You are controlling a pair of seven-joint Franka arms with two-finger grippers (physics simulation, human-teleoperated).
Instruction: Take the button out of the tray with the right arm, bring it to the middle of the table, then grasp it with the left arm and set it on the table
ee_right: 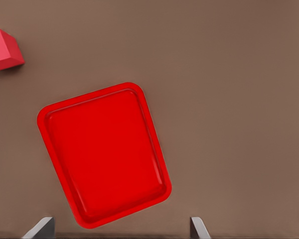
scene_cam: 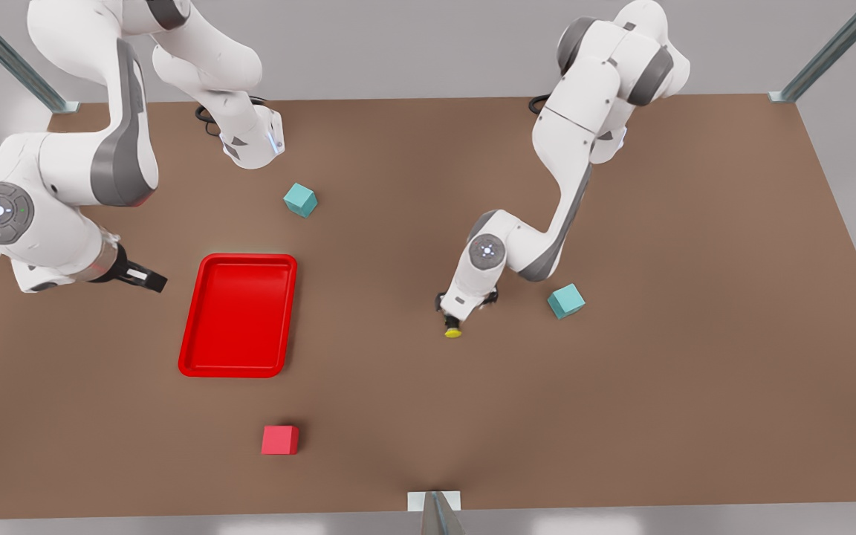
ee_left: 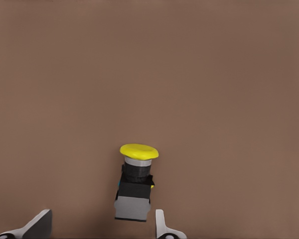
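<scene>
**Button at mid-table under the left gripper; tray bare**

Front view: two white arms. One tray (scene_cam: 238,316), bright red, toward the front view's left, nothing in it. Two teal cubes: the far teal cube (scene_cam: 300,200) beyond the tray's far corner, the near teal cube (scene_cam: 566,301) just beside the arm on the front view's right. One red cube (scene_cam: 280,440) on the near side of the tray, apart from it. One button (scene_cam: 453,331), yellow cap showing, near the middle of the table (scene_cam: 695,386). The left gripper (scene_cam: 455,318) points down directly over the button; whether it touches, cannot tell from here. The right gripper (scene_cam: 147,279) hangs off the tray's side at the front view's left, tilted, waiting, above the table. No writing or brand readable anywhere.

Left wrist view: the button (ee_left: 135,185) lies between the two fingertips (ee_left: 161,226) — yellow cap, dark neck, black-and-grey body. One fingertip sits just beside the body, the other stands clear of it; jaws apart, not clamped. Bare table (ee_left: 214,74) all round.

Right wrist view: the tray (ee_right: 55,117) below, skewed, and the red cube (ee_right: 5,49) at the frame's corner. Two fingertips (ee_right: 198,229) wide apart, holding nothing
</scene>
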